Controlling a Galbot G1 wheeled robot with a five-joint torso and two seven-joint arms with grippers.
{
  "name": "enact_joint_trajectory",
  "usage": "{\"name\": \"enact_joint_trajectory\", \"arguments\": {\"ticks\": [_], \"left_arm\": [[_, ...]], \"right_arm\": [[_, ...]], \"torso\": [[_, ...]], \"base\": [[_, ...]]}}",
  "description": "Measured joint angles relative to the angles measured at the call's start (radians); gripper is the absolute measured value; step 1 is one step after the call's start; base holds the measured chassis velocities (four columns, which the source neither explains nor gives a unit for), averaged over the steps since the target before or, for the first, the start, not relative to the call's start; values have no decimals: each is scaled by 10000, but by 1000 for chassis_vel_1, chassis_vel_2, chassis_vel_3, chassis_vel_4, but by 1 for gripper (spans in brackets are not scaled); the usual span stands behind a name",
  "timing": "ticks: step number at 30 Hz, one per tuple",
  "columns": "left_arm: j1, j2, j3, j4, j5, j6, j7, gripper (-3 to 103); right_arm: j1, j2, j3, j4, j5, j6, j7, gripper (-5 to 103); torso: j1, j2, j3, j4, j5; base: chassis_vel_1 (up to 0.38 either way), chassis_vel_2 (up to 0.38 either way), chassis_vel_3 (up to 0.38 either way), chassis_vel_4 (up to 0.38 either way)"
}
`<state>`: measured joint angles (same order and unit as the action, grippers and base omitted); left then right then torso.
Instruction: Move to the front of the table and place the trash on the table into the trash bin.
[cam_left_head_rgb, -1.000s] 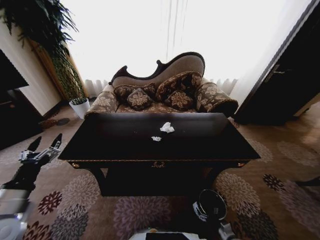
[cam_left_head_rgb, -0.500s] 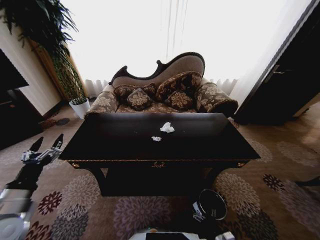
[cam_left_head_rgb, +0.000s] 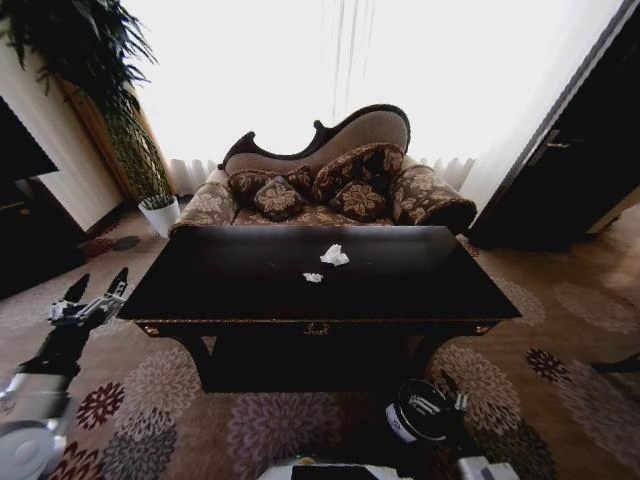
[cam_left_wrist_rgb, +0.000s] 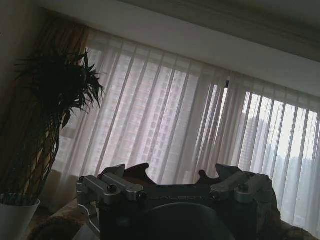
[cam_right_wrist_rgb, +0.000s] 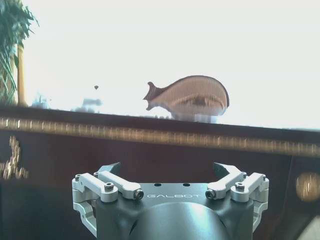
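Left pincer (cam_left_head_rgb: 96, 288) held spread wide, empty, beside desk (cam_left_head_rgb: 400, 290) left end. Right pincer (cam_right_wrist_rgb: 169, 172) spread, empty, facing desk apron; "GALBOT" read on it. Paper wads (cam_left_head_rgb: 334, 255) on desk. Trash bin (cam_left_head_rgb: 420, 412) on carpet before desk.

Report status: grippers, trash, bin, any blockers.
Left gripper open, raised off the table's left end. Right gripper open, low by the trash bin. Two paper wads mid-table, untouched. Nothing blocking them.

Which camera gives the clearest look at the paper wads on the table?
The head view: both paper wads lie in plain sight mid-table. The right wrist view faces the table's front apron; the left wrist view faces curtains.
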<state>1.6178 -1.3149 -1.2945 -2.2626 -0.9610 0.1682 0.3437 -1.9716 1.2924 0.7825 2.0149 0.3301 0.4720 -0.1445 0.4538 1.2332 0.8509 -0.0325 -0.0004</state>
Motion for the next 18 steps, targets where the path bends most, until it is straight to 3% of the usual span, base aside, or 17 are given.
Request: {"name": "enact_joint_trajectory", "arguments": {"ticks": [8, 13, 16, 18], "left_arm": [[22, 56, -67, 23, -4, -1, 4, 100], [166, 97, -185, 12, -16, -2, 4, 100], [342, 21, -215, -113, 11, -20, 13, 100], [364, 6, -224, -138, 13, -24, 15, 100]], "right_arm": [[-96, 103, 205, 1032, 409, -134, -34, 100], [256, -110, 563, 1882, 1225, -866, 9, 100], [830, -613, 969, 2440, 1848, -1711, 33, 100], [955, -757, 1006, 2522, 1976, -1894, 63, 100]], "torso": [[0, 0, 0, 0, 1], [0, 0, 0, -1, 1], [0, 0, 0, -1, 1], [0, 0, 1, -2, 2]], "base": [[0, 0, 0, 0], [0, 0, 0, 0], [0, 0, 0, 0], [0, 0, 0, 0]]}}
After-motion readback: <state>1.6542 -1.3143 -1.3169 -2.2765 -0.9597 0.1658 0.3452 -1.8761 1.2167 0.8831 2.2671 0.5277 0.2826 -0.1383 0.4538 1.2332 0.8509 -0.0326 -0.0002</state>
